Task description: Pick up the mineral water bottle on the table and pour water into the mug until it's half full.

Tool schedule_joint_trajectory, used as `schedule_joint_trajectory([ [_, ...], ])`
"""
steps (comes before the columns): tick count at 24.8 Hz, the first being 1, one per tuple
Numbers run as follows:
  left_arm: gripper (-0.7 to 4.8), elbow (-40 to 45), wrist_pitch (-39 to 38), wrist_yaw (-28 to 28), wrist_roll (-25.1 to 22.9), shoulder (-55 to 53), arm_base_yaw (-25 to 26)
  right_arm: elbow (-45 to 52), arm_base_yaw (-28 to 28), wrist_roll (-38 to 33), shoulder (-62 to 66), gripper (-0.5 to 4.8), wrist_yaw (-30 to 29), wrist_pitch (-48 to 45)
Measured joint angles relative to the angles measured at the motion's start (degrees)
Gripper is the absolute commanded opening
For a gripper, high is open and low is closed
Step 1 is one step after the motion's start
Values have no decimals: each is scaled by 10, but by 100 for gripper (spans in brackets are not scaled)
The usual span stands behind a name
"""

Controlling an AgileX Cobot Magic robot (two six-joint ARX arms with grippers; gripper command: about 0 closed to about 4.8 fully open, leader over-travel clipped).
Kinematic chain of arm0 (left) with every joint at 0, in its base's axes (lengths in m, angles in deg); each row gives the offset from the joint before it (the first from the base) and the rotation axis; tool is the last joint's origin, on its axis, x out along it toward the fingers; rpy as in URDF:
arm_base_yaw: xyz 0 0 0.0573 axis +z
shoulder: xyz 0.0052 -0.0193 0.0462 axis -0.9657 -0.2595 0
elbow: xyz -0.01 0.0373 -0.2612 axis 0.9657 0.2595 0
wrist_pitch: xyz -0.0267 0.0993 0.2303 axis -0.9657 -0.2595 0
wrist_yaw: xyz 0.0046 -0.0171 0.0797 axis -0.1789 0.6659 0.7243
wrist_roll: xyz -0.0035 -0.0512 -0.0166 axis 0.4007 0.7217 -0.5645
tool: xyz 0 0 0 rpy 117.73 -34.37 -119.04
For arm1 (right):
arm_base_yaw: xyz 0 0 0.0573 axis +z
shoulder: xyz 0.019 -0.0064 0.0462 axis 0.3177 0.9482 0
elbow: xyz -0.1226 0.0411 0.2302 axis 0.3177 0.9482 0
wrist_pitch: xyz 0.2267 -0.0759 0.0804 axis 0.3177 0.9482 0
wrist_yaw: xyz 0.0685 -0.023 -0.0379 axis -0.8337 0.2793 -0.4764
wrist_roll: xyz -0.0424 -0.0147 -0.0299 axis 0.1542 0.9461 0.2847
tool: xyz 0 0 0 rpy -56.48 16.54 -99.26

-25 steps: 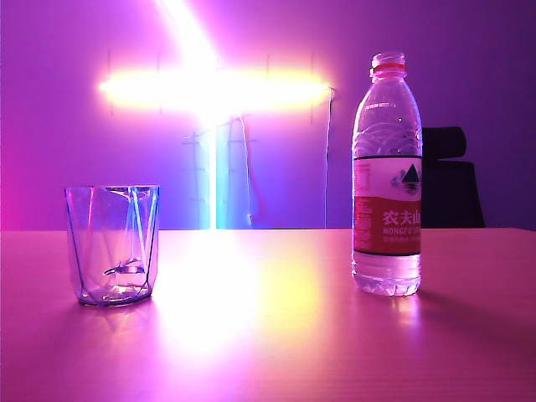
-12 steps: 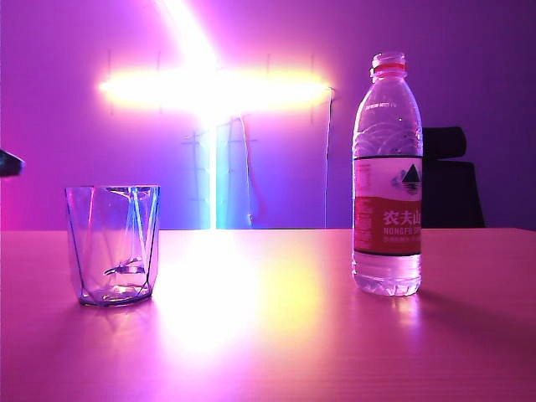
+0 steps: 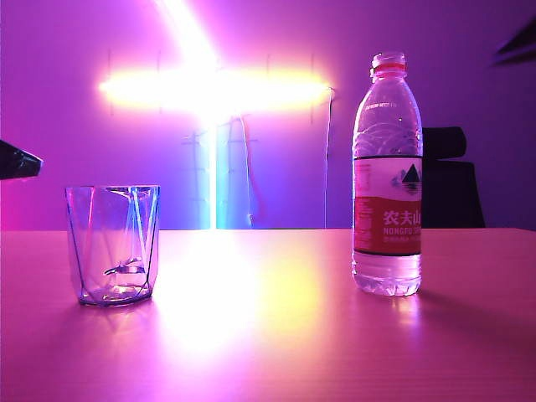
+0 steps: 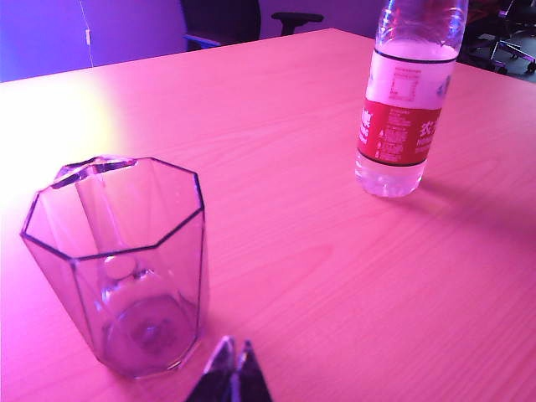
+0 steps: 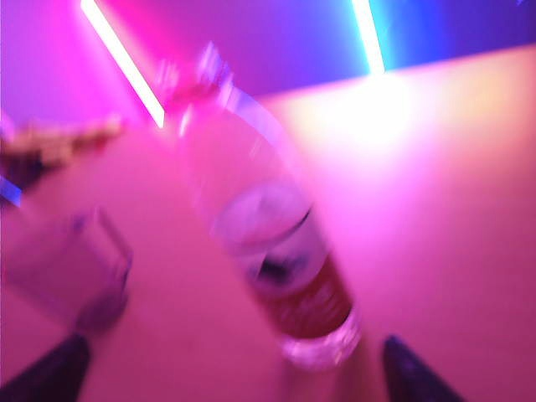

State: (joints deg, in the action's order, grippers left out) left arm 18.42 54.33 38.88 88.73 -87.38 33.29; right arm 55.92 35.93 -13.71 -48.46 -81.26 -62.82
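bottle (image 3: 387, 176): upright on the table (image 3: 276, 335), uncapped, toward the right of the exterior view; water fills it well up, so probably fairly heavy for its size.
bottle wall: thin ribbed plastic, likely to flex and, being uncapped, spill if squeezed hard; the labelled mid-body looks the steadiest place to take hold.
mug (image 3: 113, 244): clear faceted glass, apparently empty, upright on the table well apart from the bottle; rigid, smooth and breakable, so best left standing.
left gripper (image 4: 232, 368): fingertips together, closed on nothing, just beside the mug's base; in the exterior view a dark tip shows at the left edge above the mug.
right gripper (image 5: 230, 373): fingers (image 5: 50, 373) spread wide, empty, facing the bottle but not touching it; the view is blurred.
step: approach to grasp, no pour yet.
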Motion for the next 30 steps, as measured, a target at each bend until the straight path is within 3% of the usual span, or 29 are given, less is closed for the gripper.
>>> schedule_joint_trajectory([
  [2,-2,0,0,0,0,0,0,0,41,26,38,479,37,-8],
  [4,-2,0,0,0,0,1,0,19,101,43,125,479,127,-87],
  [7,-2,0,0,0,0,3,0,41,129,52,209,479,148,-190],
  [14,-2,0,0,0,0,3,0,41,128,65,423,479,158,-427],
  [15,-2,0,0,0,0,3,0,40,128,67,491,479,153,-500],
  [19,-2,0,0,0,0,3,0,35,128,68,610,479,160,-646],
  [27,-2,0,0,0,0,3,0,-12,128,68,814,479,173,-815],
  [30,-2,0,0,0,0,3,0,-41,127,68,850,479,179,-823],
])
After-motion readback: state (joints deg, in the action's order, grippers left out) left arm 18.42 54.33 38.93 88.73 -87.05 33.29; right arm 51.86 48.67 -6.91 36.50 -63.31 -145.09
